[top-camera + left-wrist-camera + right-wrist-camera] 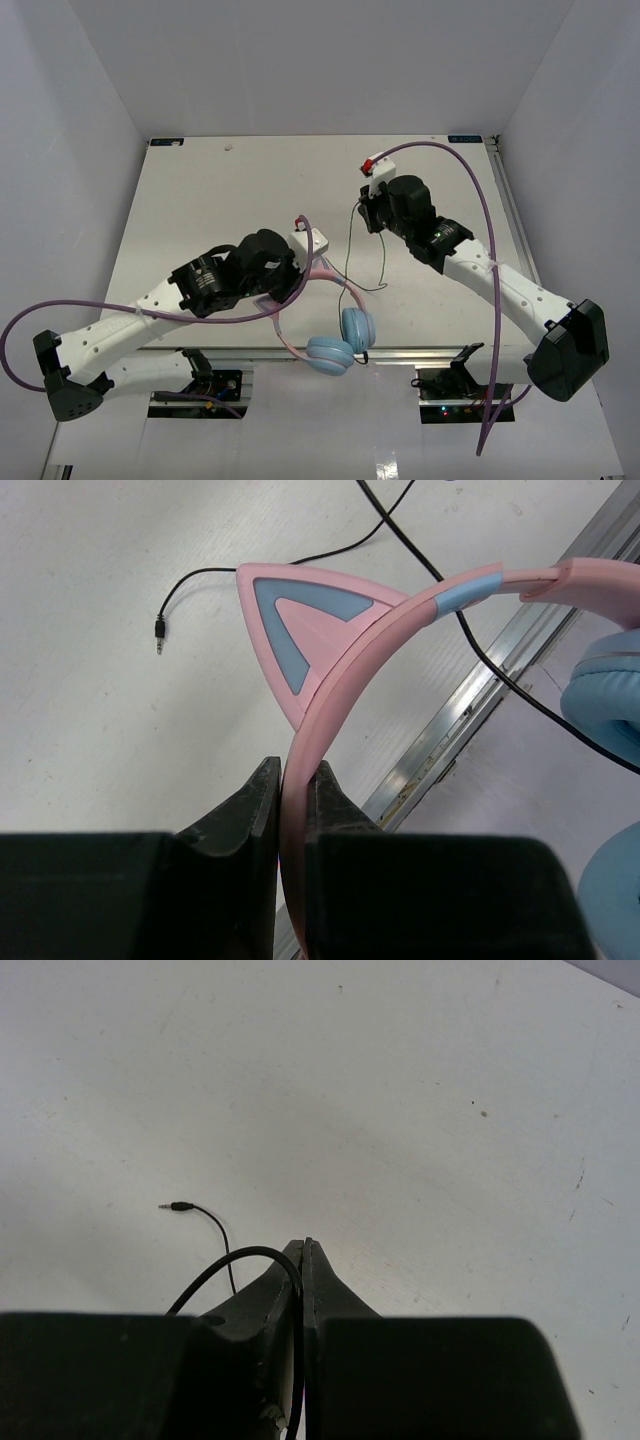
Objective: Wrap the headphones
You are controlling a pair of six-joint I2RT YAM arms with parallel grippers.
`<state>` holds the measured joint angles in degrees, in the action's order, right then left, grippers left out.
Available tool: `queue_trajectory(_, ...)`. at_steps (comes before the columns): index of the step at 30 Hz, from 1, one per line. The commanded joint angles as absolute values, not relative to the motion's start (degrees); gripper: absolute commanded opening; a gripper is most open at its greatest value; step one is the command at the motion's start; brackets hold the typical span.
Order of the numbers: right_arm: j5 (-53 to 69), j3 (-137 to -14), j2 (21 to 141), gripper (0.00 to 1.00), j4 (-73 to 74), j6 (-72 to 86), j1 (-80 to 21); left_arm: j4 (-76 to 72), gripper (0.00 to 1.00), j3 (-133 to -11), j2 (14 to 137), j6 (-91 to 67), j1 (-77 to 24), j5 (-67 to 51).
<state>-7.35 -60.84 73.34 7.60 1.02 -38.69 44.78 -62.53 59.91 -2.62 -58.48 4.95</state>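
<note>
1. Two light blue ear cups [330,353] of the headphones [357,326] sit at the tabletop's near edge. In the top view the lower cup overlaps the metal rail [450,745]. I cannot tell whether the cups rest on anything.
2. Above them the pink headband [400,630] arcs away, one cat ear [290,630] pointing over the white tabletop [230,190].
3. Left end effector [293,780] is clenched on the headband just below that ear.
4. Thin black cord [348,245] loops across the tabletop to the right end effector [303,1252], which is pinched tight on it. The plug [178,1205] lies loose on the surface.
5. Both end effectors stand well apart, with the cord loop between them. A broad stretch of tabletop reaches on to the far edge. White walls [80,120] close the left, right and back sides.
</note>
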Motion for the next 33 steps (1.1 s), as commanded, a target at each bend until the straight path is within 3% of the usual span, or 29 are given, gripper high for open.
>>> queue_trajectory(1, -6.5, -64.8, 71.1, 0.08, 7.6, 0.3, -38.3, 42.3, 0.00, -62.8, 60.9, -4.1, -59.2, 9.4)
queue_trajectory(11, -1.0, -64.0, 63.7, 0.08, 10.5, 1.7, -38.4, 44.4, 0.00, -64.5, 67.4, -8.0, -59.2, 22.4)
queue_trajectory(33, 12.7, -59.6, 58.2, 0.08, 8.7, 6.1, -45.3, 48.7, 0.00, -72.4, 80.3, -18.0, -53.7, 36.3)
